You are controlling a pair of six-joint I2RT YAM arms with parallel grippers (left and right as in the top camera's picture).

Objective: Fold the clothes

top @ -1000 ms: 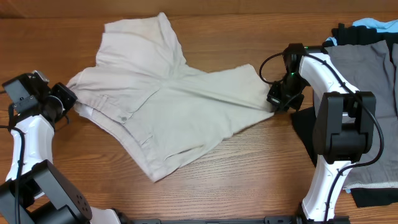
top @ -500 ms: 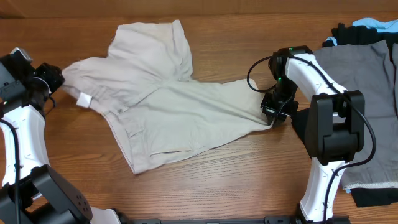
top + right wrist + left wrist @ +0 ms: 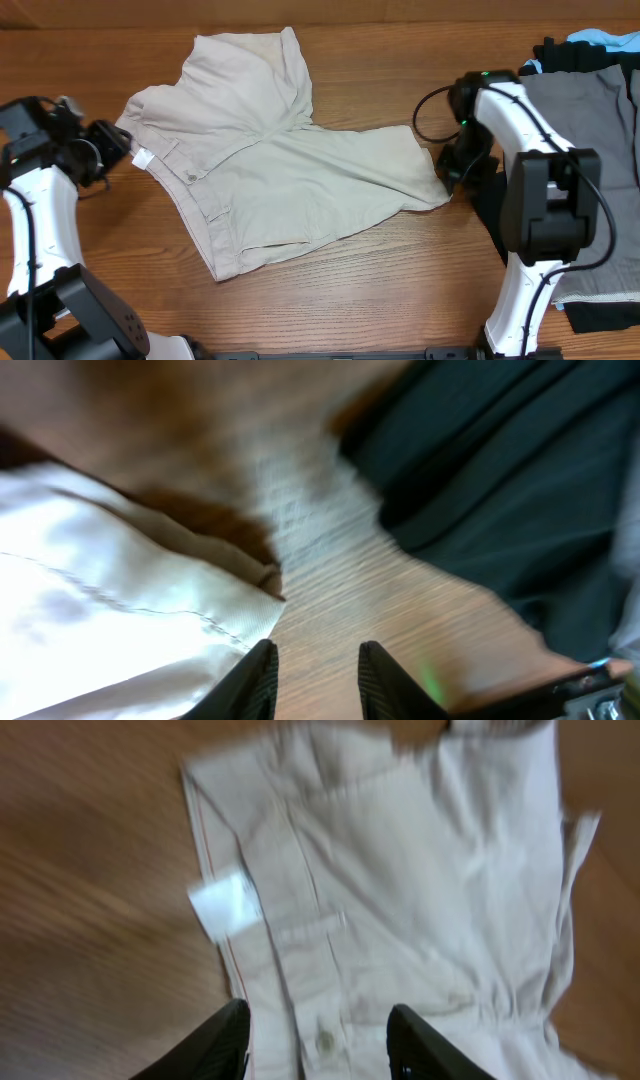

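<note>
shorts (image 3: 270,170) slid right; tag (image 3: 225,907) unreadable.

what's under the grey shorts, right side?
A black garment sticks out beneath the grey shorts along their left and bottom edges; light blue fabric peeks out at the top. How far either extends underneath is covered.

Grey shorts (image 3: 605,130) lie over a black garment (image 3: 487,214) at the wooden worktop's (image 3: 380,295) right edge. A light-blue cloth (image 3: 606,38) lies behind them.

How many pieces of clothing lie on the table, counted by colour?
Beige shorts: 1
Grey garment: 1
Black garment: at least 1, partly hidden
Light blue garment: 1
Total: at least 4
</note>
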